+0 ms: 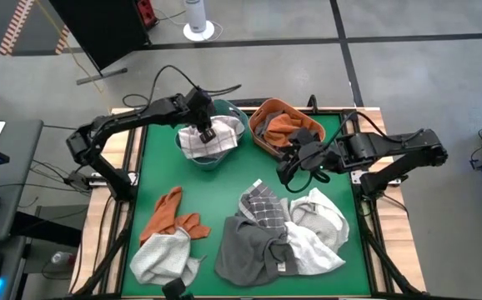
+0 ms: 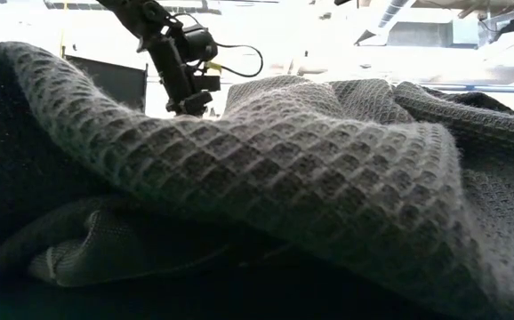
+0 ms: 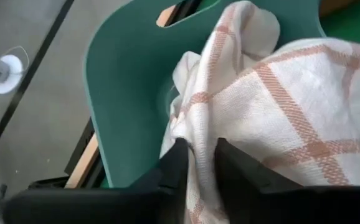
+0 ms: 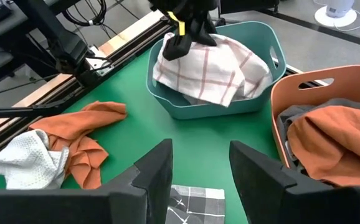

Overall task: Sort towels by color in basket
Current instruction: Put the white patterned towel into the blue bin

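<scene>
My left gripper (image 1: 206, 132) reaches down into the teal basket (image 1: 224, 107) and is shut on a white towel with thin reddish check lines (image 4: 211, 68) that lies in the basket. My right gripper (image 4: 200, 162) hangs open over the green table, beside the orange basket (image 4: 329, 81), and touches nothing. That basket holds a rust-orange towel (image 4: 336, 134) lying on a grey one. On the table lie an orange towel (image 1: 170, 217) with a white one (image 1: 162, 258), a dark grey towel (image 1: 249, 246), a dark-checked towel (image 1: 263, 204) and a white towel (image 1: 316, 225). My left gripper pinches a raised fold of the checked towel (image 3: 198, 134) between its two fingers (image 3: 177, 162), near the towel's far left corner. It comes from above, pointing down. The rest of the towel lies spread in the teal basket (image 3: 124, 81), slack.
The two baskets stand side by side at the table's far edge. The loose towels crowd the near half of the table. Bare green mat (image 4: 186, 124) shows between baskets and towels. In the low view the white waffle towel (image 2: 328, 178) fills nearly everything.
</scene>
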`<action>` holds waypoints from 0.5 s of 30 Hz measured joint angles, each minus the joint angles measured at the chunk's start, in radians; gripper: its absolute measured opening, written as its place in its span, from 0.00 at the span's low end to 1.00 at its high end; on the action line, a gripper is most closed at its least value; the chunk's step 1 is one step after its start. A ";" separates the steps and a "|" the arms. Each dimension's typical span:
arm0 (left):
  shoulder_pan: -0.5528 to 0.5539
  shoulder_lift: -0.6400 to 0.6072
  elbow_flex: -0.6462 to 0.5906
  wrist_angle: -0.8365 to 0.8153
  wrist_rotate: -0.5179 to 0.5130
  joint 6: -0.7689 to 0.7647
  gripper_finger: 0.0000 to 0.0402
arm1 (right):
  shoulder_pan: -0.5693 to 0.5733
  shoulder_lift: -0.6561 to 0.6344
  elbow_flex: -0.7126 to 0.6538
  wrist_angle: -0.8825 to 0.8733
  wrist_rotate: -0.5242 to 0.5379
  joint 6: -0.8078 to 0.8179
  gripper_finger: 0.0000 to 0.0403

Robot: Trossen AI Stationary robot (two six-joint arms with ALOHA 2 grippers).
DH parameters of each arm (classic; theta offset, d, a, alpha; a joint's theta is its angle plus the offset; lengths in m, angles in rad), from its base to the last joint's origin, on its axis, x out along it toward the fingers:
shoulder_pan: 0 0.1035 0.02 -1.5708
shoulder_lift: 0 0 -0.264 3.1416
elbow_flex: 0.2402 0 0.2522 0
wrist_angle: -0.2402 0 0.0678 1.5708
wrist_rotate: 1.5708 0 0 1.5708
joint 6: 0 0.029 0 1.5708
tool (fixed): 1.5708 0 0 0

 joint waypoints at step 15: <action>0.082 -0.066 0.198 -0.110 0.198 -0.079 0.60 | -0.025 0.000 0.000 -0.016 0.003 -0.025 0.46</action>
